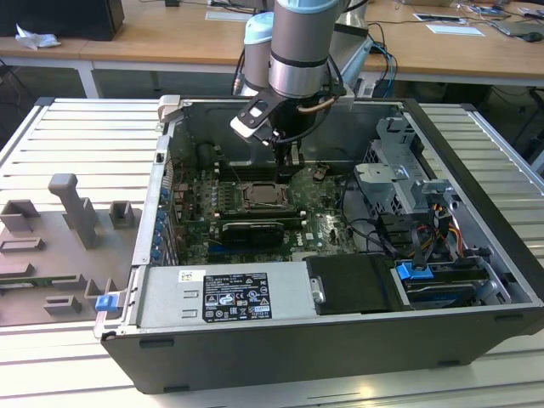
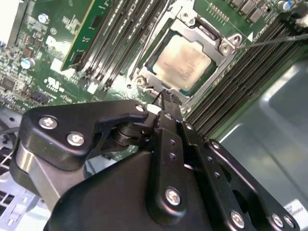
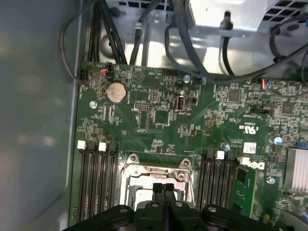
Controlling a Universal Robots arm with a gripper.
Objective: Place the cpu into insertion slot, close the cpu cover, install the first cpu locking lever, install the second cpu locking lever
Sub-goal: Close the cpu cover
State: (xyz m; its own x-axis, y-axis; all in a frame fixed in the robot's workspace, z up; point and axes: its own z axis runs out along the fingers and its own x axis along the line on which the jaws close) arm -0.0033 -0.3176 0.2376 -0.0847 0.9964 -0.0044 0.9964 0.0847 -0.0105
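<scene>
I see long wooden desks (image 1: 170, 38) behind my station, papers (image 1: 455, 29) scattered on them, and a ribbed metal worktable (image 1: 76, 136) underneath.

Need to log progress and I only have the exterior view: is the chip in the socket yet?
Observer: Yes. In the second wrist view the chip lies flat in it, pale metal top up.
Operator: Is the cover down over it?
Observer: It is. The cover lies flat around the chip, whose top shows through the square window.
</scene>
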